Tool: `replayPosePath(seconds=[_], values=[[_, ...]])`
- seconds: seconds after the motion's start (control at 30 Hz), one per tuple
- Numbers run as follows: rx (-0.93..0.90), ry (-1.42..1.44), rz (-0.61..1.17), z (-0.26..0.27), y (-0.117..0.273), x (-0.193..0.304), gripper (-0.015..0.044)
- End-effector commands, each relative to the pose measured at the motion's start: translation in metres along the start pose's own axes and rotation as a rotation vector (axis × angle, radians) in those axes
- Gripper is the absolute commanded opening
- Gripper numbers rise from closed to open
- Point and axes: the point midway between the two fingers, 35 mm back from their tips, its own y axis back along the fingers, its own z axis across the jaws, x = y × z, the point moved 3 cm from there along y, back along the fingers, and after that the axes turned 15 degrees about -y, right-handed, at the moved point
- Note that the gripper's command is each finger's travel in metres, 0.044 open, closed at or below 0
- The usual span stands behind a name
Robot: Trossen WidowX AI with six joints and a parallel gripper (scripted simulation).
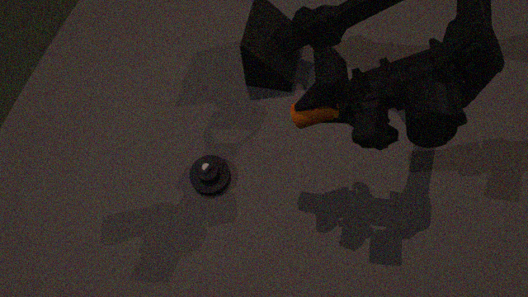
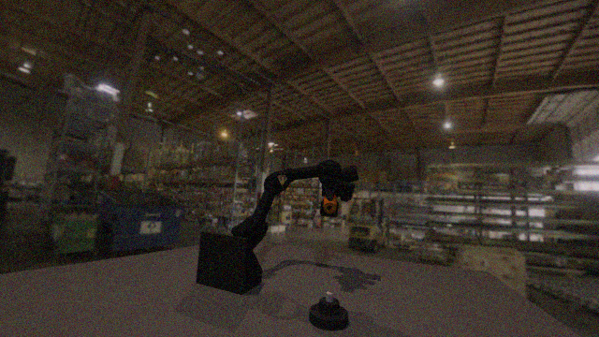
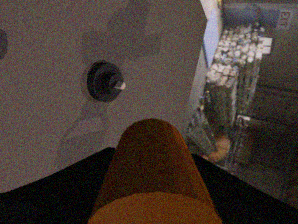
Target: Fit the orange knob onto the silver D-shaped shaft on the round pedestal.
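Note:
The orange knob [image 1: 310, 118] [image 2: 330, 202] [image 3: 152, 172] is held in the air, well above table height. My gripper [image 1: 317, 113] [image 2: 330, 206] [image 3: 152, 159] is shut on it, with dark fingers on both sides. The knob is tilted strongly, its free end turned towards the exterior camera. A dark ring shows in that end; the flat side of its hole is too blurred to tell. The dark round pedestal [image 1: 222, 186] [image 2: 328, 322] [image 3: 93, 84] stands on the table apart from the knob. Its silver shaft [image 1: 205, 167] [image 2: 328, 295] [image 3: 121, 86] points up, bare. The shaft's flat side cannot be made out.
The black arm base [image 1: 268, 66] [image 2: 225, 262] stands on the table [image 1: 256, 256] [image 2: 117, 300] behind the pedestal in the exterior view. Arm shadows fall across the table around the pedestal. A table edge shows at the upper left in the top view.

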Motion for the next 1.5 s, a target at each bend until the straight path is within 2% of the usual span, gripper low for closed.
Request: replayPosePath(seconds=[0.0,0.2,1.3,1.47], values=[[0.041,-0.006,-0.018,0.0004,0.0017,0.0009,0.0],[0.094,-0.006,-0.032,0.0038,0.0016,0.0018,0.0],[0.068,-0.002,-0.021,0.0057,-0.001,0.0019,0.0],[0.008,-0.004,-0.007,0.0087,-0.0065,0.003,0.0]])
